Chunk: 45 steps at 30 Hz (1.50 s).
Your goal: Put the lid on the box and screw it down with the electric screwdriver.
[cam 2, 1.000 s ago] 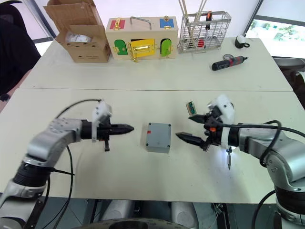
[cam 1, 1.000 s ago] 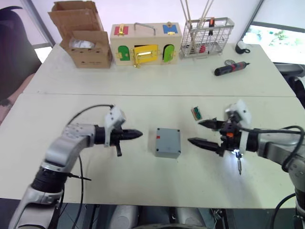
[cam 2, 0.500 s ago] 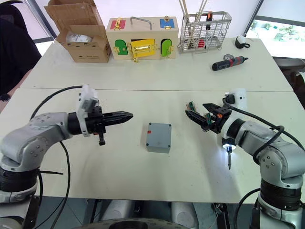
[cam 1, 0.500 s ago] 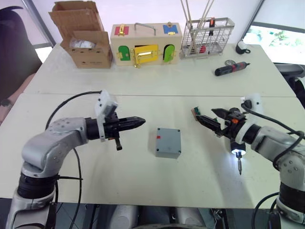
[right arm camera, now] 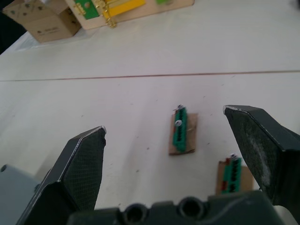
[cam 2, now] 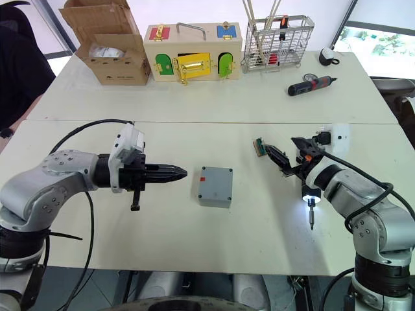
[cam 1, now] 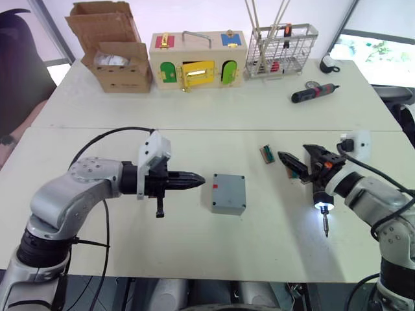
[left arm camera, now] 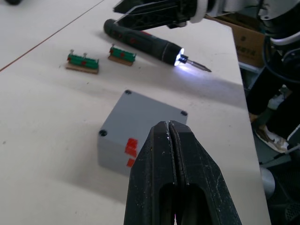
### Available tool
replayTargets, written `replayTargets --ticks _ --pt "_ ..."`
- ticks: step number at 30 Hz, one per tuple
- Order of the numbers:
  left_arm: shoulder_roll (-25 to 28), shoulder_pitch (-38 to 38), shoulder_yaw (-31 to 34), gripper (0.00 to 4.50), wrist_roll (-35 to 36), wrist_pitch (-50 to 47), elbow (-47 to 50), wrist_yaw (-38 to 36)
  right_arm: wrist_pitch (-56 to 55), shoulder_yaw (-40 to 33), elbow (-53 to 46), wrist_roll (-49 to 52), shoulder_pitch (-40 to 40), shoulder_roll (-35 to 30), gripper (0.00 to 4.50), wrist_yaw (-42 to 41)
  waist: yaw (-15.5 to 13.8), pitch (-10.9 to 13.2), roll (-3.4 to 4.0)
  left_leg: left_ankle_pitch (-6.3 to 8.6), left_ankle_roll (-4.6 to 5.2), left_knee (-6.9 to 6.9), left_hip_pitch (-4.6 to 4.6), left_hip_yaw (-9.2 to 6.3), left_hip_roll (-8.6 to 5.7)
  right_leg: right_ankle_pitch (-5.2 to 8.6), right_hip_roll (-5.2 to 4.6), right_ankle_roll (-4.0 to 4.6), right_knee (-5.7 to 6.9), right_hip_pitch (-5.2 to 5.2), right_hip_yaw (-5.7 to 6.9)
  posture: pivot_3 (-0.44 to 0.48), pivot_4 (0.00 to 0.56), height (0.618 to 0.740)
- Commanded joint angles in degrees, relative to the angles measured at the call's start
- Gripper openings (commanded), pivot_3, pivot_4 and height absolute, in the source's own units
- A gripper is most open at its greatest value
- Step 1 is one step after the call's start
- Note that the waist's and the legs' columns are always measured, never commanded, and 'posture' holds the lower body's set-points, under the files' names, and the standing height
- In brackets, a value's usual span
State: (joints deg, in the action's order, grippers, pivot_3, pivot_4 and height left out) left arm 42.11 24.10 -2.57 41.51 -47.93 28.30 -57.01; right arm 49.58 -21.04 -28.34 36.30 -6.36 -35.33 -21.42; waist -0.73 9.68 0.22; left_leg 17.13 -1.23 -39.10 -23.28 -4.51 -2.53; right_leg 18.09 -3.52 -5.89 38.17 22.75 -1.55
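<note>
While the box (cam 1: pixel 228 193) sits lidded mid-bench, the left gripper (cam 1: pixel 198 181) hovers just left of it, jaws together. Right gripper (cam 1: pixel 299 162), jaws apart, hangs near the lit electric screwdriver (left arm camera: pixel 150 43) lying right of the box.

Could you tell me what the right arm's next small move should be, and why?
Probably bring the right gripper over and down and close its jaws on the dark stick-shaped electric screwdriver: the jaws stand open near it, and it lies unheld on the white table, tip lit.
</note>
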Motion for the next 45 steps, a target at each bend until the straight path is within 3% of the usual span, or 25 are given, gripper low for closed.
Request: replayTargets --ticks 1,19,20,26,42,45 --pt "-0.7 2.3 -1.4 0.0 -1.6 1.8 -0.8 0.3 -3.6 -0.3 -0.8 -2.4 2.0 0.1 4.46 -0.1 0.1 0.0 0.0 0.0 0.0 0.0 0.0 0.0 0.0 0.0 0.01 0.0 0.0 -0.01 0.0 0.0 0.15 0.74" --pt "-0.3 4.0 -6.6 0.0 -5.9 6.3 -1.5 -3.7 -14.6 7.0 8.2 -13.0 2.9 5.6 4.46 1.6 0.3 0.0 0.0 -0.05 -0.09 -0.01 0.01 0.02 0.01 0.0 0.04 0.0 0.01 0.0 -0.02 0.0 0.15 0.74" --pt "-0.5 3.7 -6.9 0.0 -6.3 6.6 -1.4 -3.6 -16.1 7.3 8.9 -13.9 2.8 5.8 3.95 1.8 0.3 0.0 0.0 -0.05 -0.09 -0.01 0.0 0.02 0.01 0.0 0.05 0.0 0.02 0.01 -0.01 0.0 0.15 0.74" --pt "-1.5 2.5 -7.4 0.0 -7.6 7.6 -1.4 -2.6 -18.5 7.7 11.5 -15.9 1.8 6.8 2.23 1.9 0.4 0.0 0.0 -0.06 -0.1 0.0 0.01 0.02 0.01 0.0 0.06 0.0 0.03 0.02 -0.02 0.0 0.15 0.74" --pt "-1.7 1.7 -8.8 0.0 -11.0 9.8 -2.6 -2.9 -20.9 9.0 15.8 -18.2 -0.6 8.8 2.23 2.2 0.4 0.0 0.0 -0.06 -0.1 -0.02 0.02 0.02 0.02 0.0 0.06 0.0 0.04 0.01 0.0 0.0 0.15 0.74" --pt "-1.8 1.7 -8.7 0.0 -11.0 9.7 -2.5 -2.8 -21.1 9.3 16.1 -18.9 -0.7 8.9 1.35 2.5 0.4 0.0 0.0 -0.06 -0.1 -0.02 0.02 0.02 0.01 0.0 0.06 0.0 0.04 0.01 0.0 0.0 0.15 0.74"
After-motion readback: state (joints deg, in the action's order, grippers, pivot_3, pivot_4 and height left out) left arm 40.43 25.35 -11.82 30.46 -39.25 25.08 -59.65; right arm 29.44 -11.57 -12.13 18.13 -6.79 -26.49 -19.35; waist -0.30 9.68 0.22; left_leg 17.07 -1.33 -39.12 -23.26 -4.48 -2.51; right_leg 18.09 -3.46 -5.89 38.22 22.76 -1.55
